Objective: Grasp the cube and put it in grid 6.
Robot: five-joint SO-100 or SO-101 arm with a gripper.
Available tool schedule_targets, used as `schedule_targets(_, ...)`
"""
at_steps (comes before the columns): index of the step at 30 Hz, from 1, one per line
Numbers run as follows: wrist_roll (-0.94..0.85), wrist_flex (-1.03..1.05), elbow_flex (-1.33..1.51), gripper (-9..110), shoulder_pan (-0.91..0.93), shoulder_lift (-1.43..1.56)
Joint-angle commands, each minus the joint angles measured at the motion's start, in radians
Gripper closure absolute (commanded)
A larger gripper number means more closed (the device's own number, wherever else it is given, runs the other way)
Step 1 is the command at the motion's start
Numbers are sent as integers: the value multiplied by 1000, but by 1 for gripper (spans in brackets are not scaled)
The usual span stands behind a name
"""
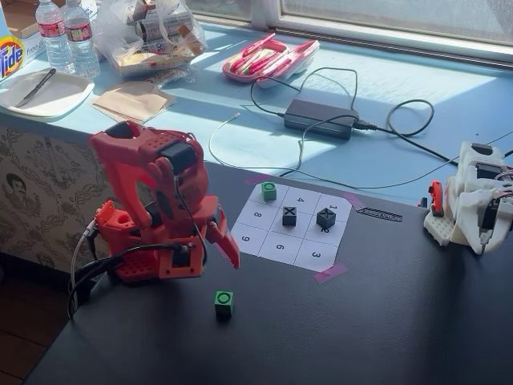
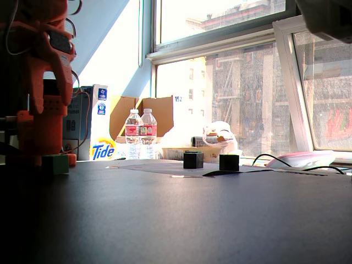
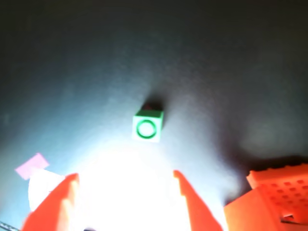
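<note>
Green cube (image 3: 147,126) on dark table (image 1: 385,321), pincer (image 3: 126,184) apparently open, apart

A dark, matte table (image 1: 385,321) fills the near side of a fixed view; beyond its far edge runs a pale blue sill-like surface (image 1: 449,88) streaked with sunlight under a window frame (image 1: 385,36). In the low fixed view, tall windows (image 2: 242,93) glare white, with building fronts outside. Past the table's left edge hangs a patterned cloth (image 1: 40,200) above a brown floor (image 1: 16,321).
</note>
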Motion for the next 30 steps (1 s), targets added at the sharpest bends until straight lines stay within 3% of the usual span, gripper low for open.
schedule_targets(1, -20, -84, 49, 69, 15, -48)
schedule_targets(8, -84, -313, 210, 69, 31, -137)
schedule_targets(22, -103, -522, 331, 71, 18, -175)
schedule_targets(30, -106, -566, 377, 94, 3, -144)
